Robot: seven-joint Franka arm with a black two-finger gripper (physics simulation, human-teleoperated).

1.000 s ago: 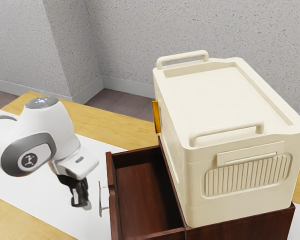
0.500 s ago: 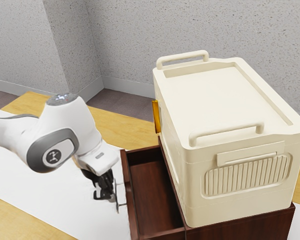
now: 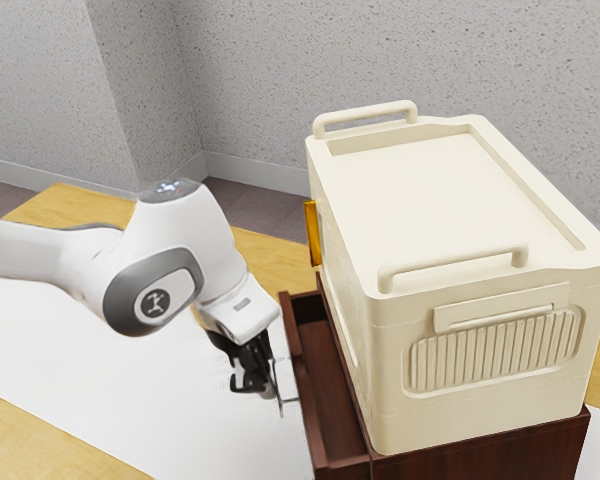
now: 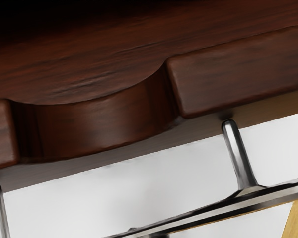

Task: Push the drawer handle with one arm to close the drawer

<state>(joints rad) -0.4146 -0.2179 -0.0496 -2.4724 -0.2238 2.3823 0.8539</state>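
In the exterior view my black gripper [image 3: 250, 377] is low at the drawer's front, up against the metal handle [image 3: 278, 390]. Whether it is open or shut I cannot tell. The dark red-brown drawer [image 3: 302, 390] juts partway out of its cabinet [image 3: 500, 450], its inside showing as a narrow strip. From the wrist, the drawer's front edge [image 4: 233, 74] runs across with a curved notch, and the silver handle bar [image 4: 253, 197] lies beyond it on two posts.
A large cream box [image 3: 460, 200] with two top handles stands on the cabinet. An orange-yellow piece [image 3: 313, 234] sticks out at its side. Under the arm lie a white sheet [image 3: 130, 380] and the wooden table [image 3: 65, 207].
My gripper has moved toward the exterior view's right and come up against the handle. The drawer has slid the same way, further into the cabinet, and less of its inside shows.
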